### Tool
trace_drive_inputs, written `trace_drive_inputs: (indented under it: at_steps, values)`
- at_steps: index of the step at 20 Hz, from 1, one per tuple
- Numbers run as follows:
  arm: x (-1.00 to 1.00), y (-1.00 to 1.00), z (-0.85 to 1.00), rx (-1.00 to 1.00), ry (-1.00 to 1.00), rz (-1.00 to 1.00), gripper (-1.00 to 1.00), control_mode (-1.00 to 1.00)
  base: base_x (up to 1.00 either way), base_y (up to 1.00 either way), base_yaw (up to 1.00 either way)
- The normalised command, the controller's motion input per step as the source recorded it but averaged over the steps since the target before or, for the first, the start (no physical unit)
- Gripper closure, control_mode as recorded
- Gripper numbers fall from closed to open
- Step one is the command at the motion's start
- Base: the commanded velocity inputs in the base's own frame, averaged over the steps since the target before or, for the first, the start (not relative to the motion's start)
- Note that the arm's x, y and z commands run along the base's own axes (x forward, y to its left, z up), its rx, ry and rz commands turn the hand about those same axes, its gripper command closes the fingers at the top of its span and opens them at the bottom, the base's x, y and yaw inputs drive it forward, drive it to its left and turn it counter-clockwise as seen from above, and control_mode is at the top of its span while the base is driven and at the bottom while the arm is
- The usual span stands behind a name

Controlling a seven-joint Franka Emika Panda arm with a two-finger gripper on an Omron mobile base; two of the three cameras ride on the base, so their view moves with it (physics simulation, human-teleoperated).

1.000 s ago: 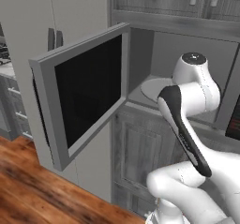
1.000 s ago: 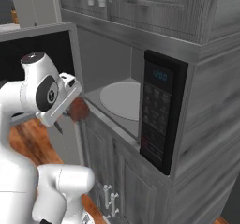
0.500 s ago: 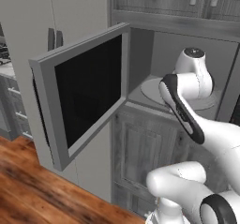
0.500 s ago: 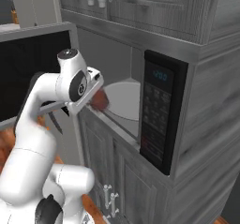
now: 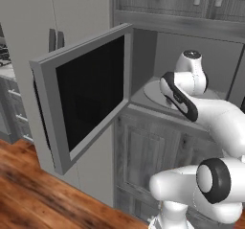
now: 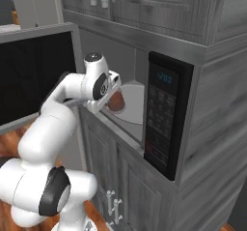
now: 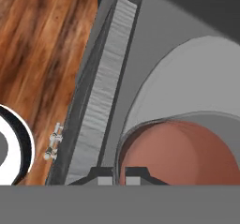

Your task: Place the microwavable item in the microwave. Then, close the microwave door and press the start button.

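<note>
Since the earlier frames, your arm had reached forward: the hand went from outside the cabinet front to the mouth of the microwave [image 6: 144,104], carrying the cup with it. The base views were otherwise unchanged, so the base had not driven.

Arm pose: you had the arm folded with the elbow raised and the forearm angled into the open cavity. In the right base view the wrist sat at the front lip of the opening, hand tilted down toward the turntable plate [image 6: 136,104].

Gripper [image 7: 119,175]: closed narrow on the clear cup [image 7: 180,153]. In the hand view the two fingertips stood close together at the cup's paler rim, pinching its near wall. The right base view showed the cup [image 6: 116,101] hanging just under the hand.

Containers: the cup was upright, over the near edge of the plate [image 7: 187,82]; you could not tell whether its base touched the plate. It held something reddish-brown as far as the hand view showed.

Microwave door [image 5: 88,96]: swung wide open to the arm's left, black glass facing out. The control strip [image 6: 161,111], with its small lit display, was on the right of the cavity. Wood floor [image 7: 42,45] showed below the cabinet front.
</note>
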Motion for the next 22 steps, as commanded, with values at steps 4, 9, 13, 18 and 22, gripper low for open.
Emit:
trace_drive_inputs:
  at_steps: [4,9,13,18,22]
  values:
    - [0.47,-0.16,-0.34,0.00,0.09,0.00,1.00,-1.00,0.00,0.00,0.00]
    - [0.36,-0.39,-0.19,0.00,0.08,0.00,1.00,-1.00,0.00,0.00,0.00]
    - [0.19,-0.32,-0.28,0.00,0.01,0.00,1.00,-1.00,0.00,0.00,0.00]
    - [-0.14,-0.03,-0.42,0.00,0.00,0.00,-1.00,-1.00,0.00,0.00,0.00]
    - [-0.11,0.07,-0.07,0.00,-0.01,0.00,-1.00,-1.00,0.00,0.00,0.00]
